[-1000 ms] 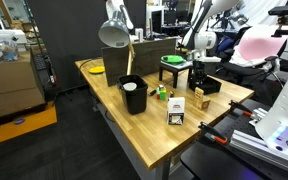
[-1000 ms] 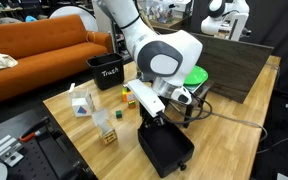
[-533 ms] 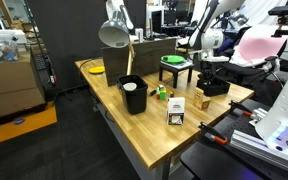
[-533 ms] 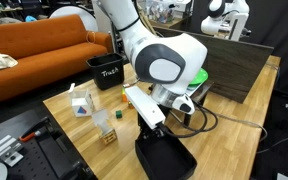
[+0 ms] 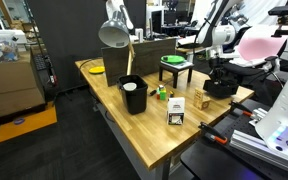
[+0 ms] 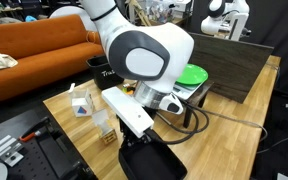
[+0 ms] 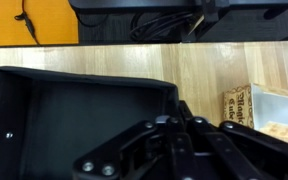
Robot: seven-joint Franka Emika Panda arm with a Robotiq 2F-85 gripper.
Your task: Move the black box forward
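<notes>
Gripper: fingers drawn narrow, pinched over the right-hand wall of the black box; one finger inside the wall, one outside, as the wrist view shows.
Black box: low, matte, open-topped, nothing inside. In an exterior view it sits at the right end of the table, right of the stand. In an exterior view it lies at the near edge of the table, under the arm. Whether it rests on the wood or hangs just above it cannot be told.
Table: pale wood top.
Tall black container: upright, left of centre, with a white cup in its mouth; well apart from the black box.
Black stand: green top, towards the far side, between the container and the box.
White carton: upright, near side of the table.
Brown carton: printed, just right of the gripper in the wrist view, apart from the box.
Lamp: grey shade above the far left of the table.
Sofa: orange, beyond the table.
</notes>
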